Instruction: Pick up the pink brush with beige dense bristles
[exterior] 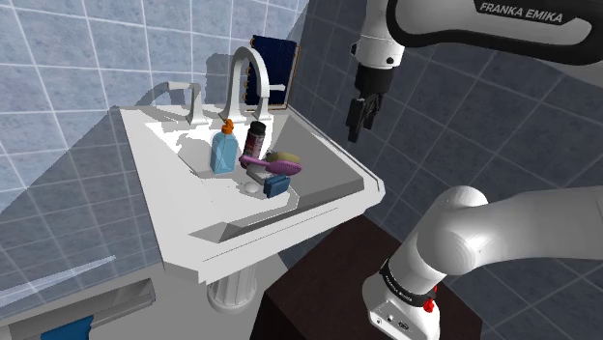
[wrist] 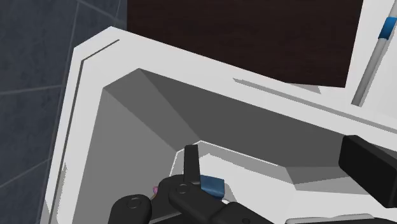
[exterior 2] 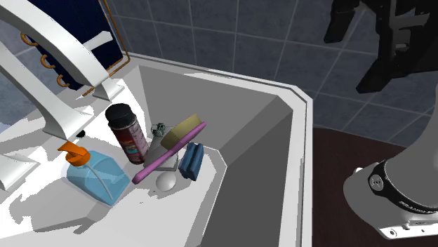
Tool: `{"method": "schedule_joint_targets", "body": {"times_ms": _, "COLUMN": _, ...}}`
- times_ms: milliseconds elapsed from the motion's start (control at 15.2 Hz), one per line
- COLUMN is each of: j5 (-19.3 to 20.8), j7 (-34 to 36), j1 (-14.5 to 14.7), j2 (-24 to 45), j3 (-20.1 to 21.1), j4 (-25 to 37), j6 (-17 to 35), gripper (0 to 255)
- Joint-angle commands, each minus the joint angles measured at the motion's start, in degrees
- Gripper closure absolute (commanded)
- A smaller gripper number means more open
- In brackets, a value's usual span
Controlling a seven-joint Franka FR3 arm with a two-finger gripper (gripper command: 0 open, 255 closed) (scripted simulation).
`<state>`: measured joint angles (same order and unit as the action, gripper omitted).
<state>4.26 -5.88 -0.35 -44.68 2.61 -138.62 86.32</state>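
The pink brush (exterior: 274, 165) lies in the white sink (exterior: 333, 198), its beige bristle pad (exterior: 288, 155) at the end toward the shoulder view's right. In the second exterior view the brush (exterior 2: 165, 158) leans up on other items, bristles (exterior 2: 181, 130) at its upper end. My black gripper (exterior: 359, 122) hangs open in the air above the sink's rim, up and to the shoulder view's right of the brush, touching nothing. The gripper (exterior 2: 354, 56) is well above the sink (exterior 2: 303, 140) there too. In the wrist view the gripper (wrist: 277, 162) looks down into the sink (wrist: 89, 95).
A blue soap bottle (exterior: 224, 151), a dark bottle with a red label (exterior: 257, 135), a small blue block (exterior: 277, 185) and a white oval piece (exterior 2: 166, 181) crowd round the brush. The faucet (exterior: 247, 70) arches behind them. My dark brown stand (exterior: 319, 285) adjoins the sink.
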Motion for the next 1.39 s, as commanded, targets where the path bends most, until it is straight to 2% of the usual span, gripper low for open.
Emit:
{"method": "schedule_joint_targets", "body": {"times_ms": 0, "j5": 0.0, "j7": 0.0, "j1": 0.0, "j2": 0.0, "j3": 0.0, "j4": 0.0, "j6": 0.0, "gripper": 0}}
{"method": "schedule_joint_targets", "body": {"times_ms": 396, "j5": 5.9, "j7": -4.0, "j1": 0.8, "j2": 8.6, "j3": 0.8, "j4": -3.1, "j6": 13.2, "gripper": 0}}
{"method": "schedule_joint_targets", "body": {"times_ms": 792, "j5": 12.9, "j7": -5.9, "j1": 0.5, "j2": 19.4, "j3": 1.9, "j4": -3.4, "j6": 25.9, "gripper": 0}}
{"method": "schedule_joint_targets", "body": {"times_ms": 1320, "j5": 25.9, "j7": -4.3, "j1": -1.0, "j2": 36.0, "j3": 4.0, "j4": 0.8, "j6": 39.8, "gripper": 0}}
